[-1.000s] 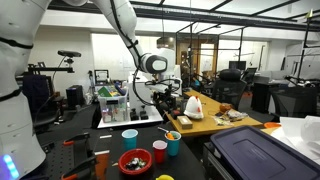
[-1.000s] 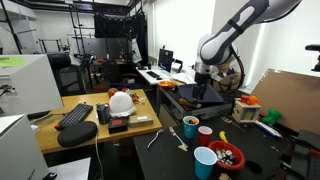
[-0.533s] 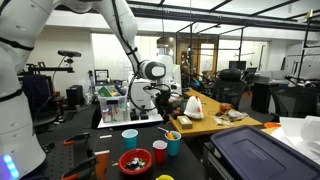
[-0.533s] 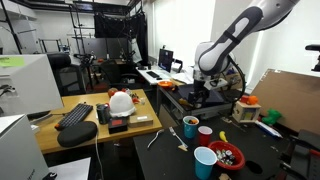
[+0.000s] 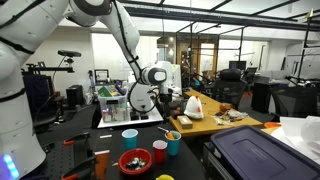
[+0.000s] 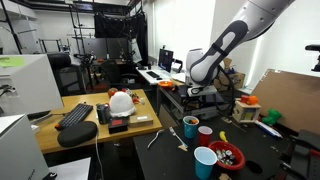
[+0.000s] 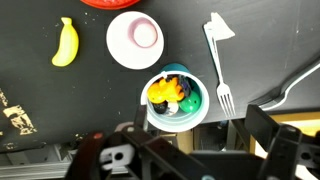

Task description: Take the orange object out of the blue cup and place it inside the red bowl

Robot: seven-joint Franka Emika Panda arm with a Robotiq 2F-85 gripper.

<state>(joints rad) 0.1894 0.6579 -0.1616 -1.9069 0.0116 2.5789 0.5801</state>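
The blue cup [image 7: 178,98] stands on the dark table and holds the orange object [image 7: 165,92] beside a green piece. It shows in both exterior views [image 5: 173,143] [image 6: 190,126], with the orange object [image 5: 172,135] at its mouth. The red bowl [image 5: 135,161] [image 6: 227,156] sits near the table's front; only its rim [image 7: 115,3] shows at the top of the wrist view. My gripper [image 7: 185,150] is open and empty. It hangs well above the blue cup [image 5: 163,101] [image 6: 200,95].
A small red cup [image 5: 159,151] [image 6: 205,133] [image 7: 138,38] stands between bowl and blue cup. A paler light-blue cup [image 5: 130,137] [image 6: 204,160] is close by. A white fork [image 7: 220,60] and a yellow banana toy [image 7: 65,42] lie on the table.
The arm has bent and my gripper has come somewhat lower toward the cups. The cups and the bowl have not moved.
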